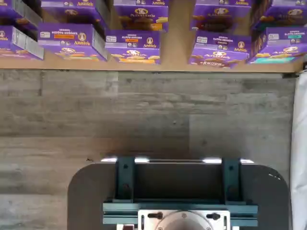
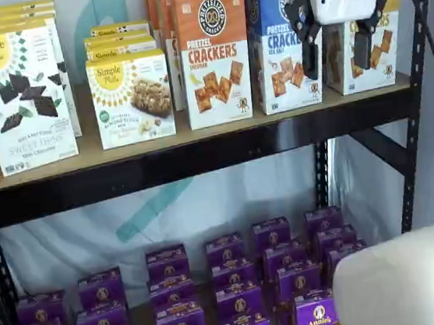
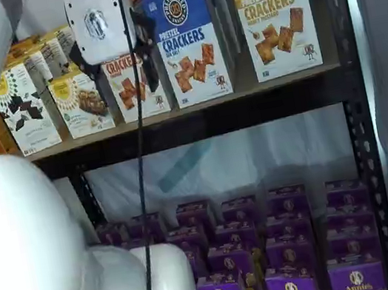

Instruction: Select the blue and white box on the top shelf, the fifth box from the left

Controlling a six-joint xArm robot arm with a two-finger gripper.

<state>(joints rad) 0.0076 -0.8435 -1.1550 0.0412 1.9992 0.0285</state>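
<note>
The blue and white box [image 2: 277, 54] stands on the top shelf [image 2: 200, 155] between an orange box and a yellow-topped box. It shows in both shelf views [image 3: 187, 41]. My gripper [image 2: 337, 62] hangs in front of the shelf at box height, white body above, black fingers apart with a plain gap, holding nothing. In a shelf view its left finger overlaps the blue box's right edge. In a shelf view the gripper [image 3: 124, 76] covers the orange box just left of the blue box. The wrist view shows neither the box nor the fingers.
An orange cheddar box [image 2: 214, 53] and a yellow-topped cracker box [image 3: 273, 11] flank the blue box. Simple Mills boxes [image 2: 21, 98] stand further left. Purple Annie's boxes [image 2: 231, 286] fill the lower level and show in the wrist view [image 1: 132, 45]. A black upright [image 2: 417, 93] stands at the right. A cable [image 3: 140, 169] hangs down.
</note>
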